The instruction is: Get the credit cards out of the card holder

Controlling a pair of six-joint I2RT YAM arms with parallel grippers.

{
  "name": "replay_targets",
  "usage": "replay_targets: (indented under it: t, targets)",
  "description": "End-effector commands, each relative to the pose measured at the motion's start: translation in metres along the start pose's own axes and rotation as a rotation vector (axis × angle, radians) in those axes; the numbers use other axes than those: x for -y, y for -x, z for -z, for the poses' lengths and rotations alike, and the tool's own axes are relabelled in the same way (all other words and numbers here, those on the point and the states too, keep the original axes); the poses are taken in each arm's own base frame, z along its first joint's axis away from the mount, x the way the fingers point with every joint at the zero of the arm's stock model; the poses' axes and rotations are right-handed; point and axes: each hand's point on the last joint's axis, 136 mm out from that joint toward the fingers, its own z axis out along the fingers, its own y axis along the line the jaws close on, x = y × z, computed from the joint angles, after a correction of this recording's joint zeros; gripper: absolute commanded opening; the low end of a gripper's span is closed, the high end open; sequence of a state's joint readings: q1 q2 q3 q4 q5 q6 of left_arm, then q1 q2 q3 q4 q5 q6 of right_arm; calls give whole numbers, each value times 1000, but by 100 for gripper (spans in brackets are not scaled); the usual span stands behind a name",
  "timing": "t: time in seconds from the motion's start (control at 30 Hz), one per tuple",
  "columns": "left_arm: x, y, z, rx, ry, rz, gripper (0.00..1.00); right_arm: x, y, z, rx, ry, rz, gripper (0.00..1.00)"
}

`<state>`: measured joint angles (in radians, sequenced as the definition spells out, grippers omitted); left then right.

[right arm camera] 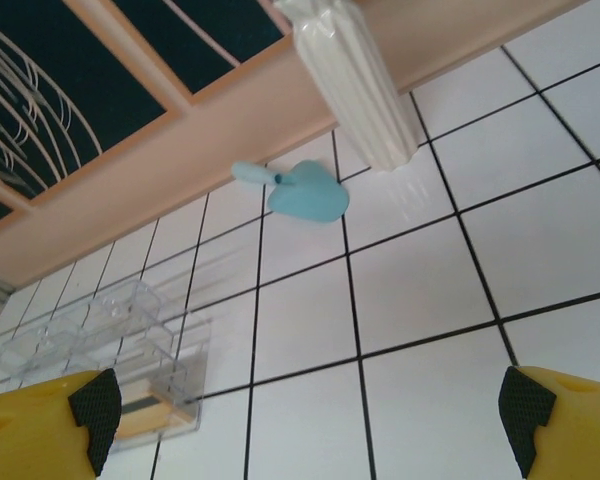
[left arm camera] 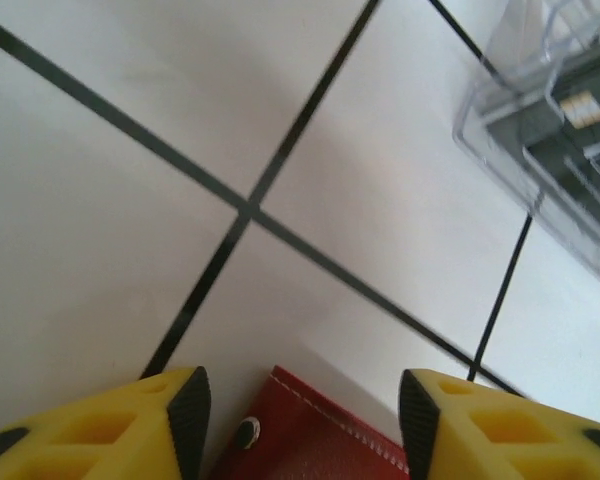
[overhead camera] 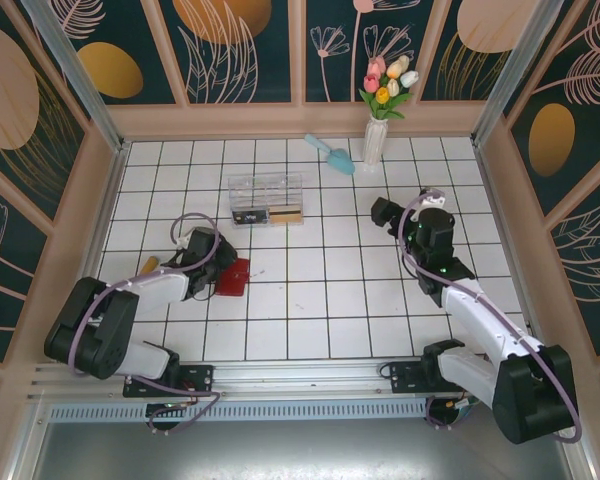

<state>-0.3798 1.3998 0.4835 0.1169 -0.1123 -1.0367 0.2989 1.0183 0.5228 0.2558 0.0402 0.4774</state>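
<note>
Card holder (overhead camera: 233,277) on desk (overhead camera: 320,300), left gripper (left arm camera: 304,412) spread open over it.
Wide to fit its edge, prob; right gripper (overhead camera: 385,212) open too, out of the way.

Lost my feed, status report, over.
Left gripper open over red folding card holder. Right gripper open, empty, near white vase. Nothing blocking.

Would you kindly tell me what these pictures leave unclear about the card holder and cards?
- The card holder: left wrist view, cut off by the bottom edge; top view, partly behind the left claw.
- The cards in the clear box: top view, too small to count; left wrist view, blurred, cut off.
</note>
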Motion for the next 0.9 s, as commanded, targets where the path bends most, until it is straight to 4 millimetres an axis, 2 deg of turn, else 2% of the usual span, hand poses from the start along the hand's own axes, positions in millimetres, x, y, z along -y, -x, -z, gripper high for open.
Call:
replay_targets:
  t: [0.0, 0.07, 0.17, 0.3, 0.43, 0.6, 0.87]
  targets:
    - [-18, -3, 15, 5, 69, -19, 64, -18, -1, 5, -11, 20, 33, 99]
    - [-26, -2, 21, 11, 93, -57, 67, -25, -7, 7, -21, 28, 48, 99]
    - [-36, -14, 25, -19, 79, -83, 70, -33, -14, 9, -29, 35, 62, 99]
    - [-33, -29, 22, -63, -10, -122, 72, -42, -17, 11, -36, 44, 70, 99]
    - [-12, -45, 19, -130, -130, -114, 67, -47, -18, 15, -42, 42, 80, 99]
    - [19, -68, 26, -172, -257, -65, 58, -39, -17, 23, -34, -5, 70, 99]
    - [88, -97, 45, -180, -416, -55, 56, -36, -22, 30, -70, -25, 84, 99]
